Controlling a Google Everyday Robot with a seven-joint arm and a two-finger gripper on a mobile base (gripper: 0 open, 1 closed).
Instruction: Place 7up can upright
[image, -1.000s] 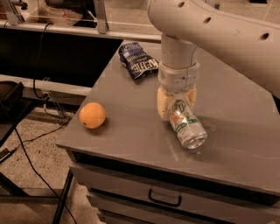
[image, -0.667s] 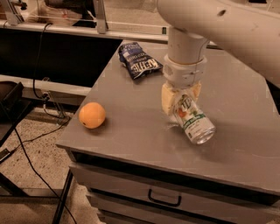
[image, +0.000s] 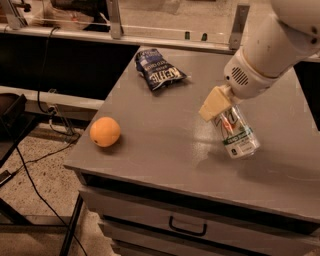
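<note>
The 7up can (image: 236, 134), silver-white with green bands, is tilted with one end pointing down and to the right, just above the grey table top (image: 165, 130). My gripper (image: 223, 113) comes down from the upper right and is shut on the can's upper end. One cream finger (image: 214, 104) shows on the can's left side; the other is hidden behind the can. A shadow lies on the table under the can.
An orange (image: 105, 131) sits near the table's front left corner. A dark blue chip bag (image: 157, 68) lies at the back left. A drawer with a handle (image: 187, 228) is below the front edge. Cables run over the floor at the left.
The arm has swung up and to the right and the wrist has turned. The can moved right with the gripper and is still tilted.
</note>
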